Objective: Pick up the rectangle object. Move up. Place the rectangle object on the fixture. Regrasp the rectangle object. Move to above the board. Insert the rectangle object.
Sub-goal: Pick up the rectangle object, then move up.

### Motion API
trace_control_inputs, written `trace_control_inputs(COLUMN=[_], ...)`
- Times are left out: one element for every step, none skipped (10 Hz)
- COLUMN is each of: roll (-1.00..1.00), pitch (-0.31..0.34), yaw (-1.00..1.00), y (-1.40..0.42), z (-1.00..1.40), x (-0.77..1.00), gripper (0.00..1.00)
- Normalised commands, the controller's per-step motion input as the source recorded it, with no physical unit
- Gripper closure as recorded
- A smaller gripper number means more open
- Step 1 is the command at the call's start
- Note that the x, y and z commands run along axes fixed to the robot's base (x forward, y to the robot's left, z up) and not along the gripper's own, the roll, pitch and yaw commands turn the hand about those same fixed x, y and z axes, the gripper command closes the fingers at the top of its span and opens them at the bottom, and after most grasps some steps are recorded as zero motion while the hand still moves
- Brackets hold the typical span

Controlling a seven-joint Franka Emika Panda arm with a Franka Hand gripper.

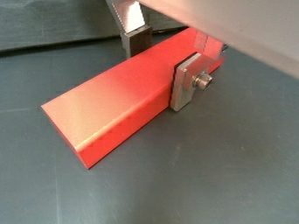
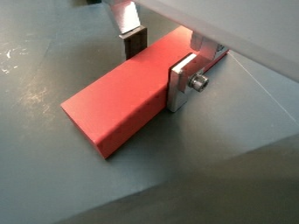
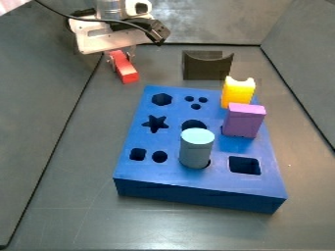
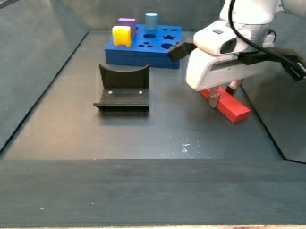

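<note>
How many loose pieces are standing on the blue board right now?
3: a yellow block and a purple cube along one edge of the board, a light blue cylinder in its middle. None looks hidden.

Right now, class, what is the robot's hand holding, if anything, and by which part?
The hand is closed on the long red-orange block, its finger plates clamping the long sides near one end; whether the block is lifted cannot be told.

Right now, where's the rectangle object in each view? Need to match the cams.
Wrist views: rectangle object fills the centre, between the gripper fingers.
Side view: top left, under the gripper, left of the fixture.
Side view: centre right, under the gripper, right of the fixture.
Shared landmark: the gripper.
</note>
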Motion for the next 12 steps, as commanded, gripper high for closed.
trace_control_inputs(roll=[0.00, 0.00, 0.00, 0.00, 0.00, 0.00, 0.00, 0.00, -0.01, 0.00, 0.01, 0.03], pitch=[0.000, 0.000, 0.000, 0.000, 0.000, 0.000, 0.000, 0.000, 0.016, 0.032, 0.056, 0.067], yaw=[0.00, 0.00, 0.00, 0.00, 0.00, 0.00, 0.00, 0.00, -0.01, -0.02, -0.02, -0.02], y=[0.00, 0.00, 0.00, 0.00, 0.00, 0.00, 0.00, 0.00, -0.04, -0.03, -0.01, 0.01], z=[0.00, 0.00, 0.00, 0.00, 0.00, 0.00, 0.00, 0.83, 0.82, 0.75, 0.63, 0.53], x=[0.00, 0.00, 0.00, 0.00, 0.00, 0.00, 0.00, 0.00, -0.04, -0.05, -0.03, -0.02], gripper=[1.00, 1.00, 1.00, 1.00, 1.00, 1.00, 1.00, 1.00, 1.00, 1.00, 1.00, 1.00])
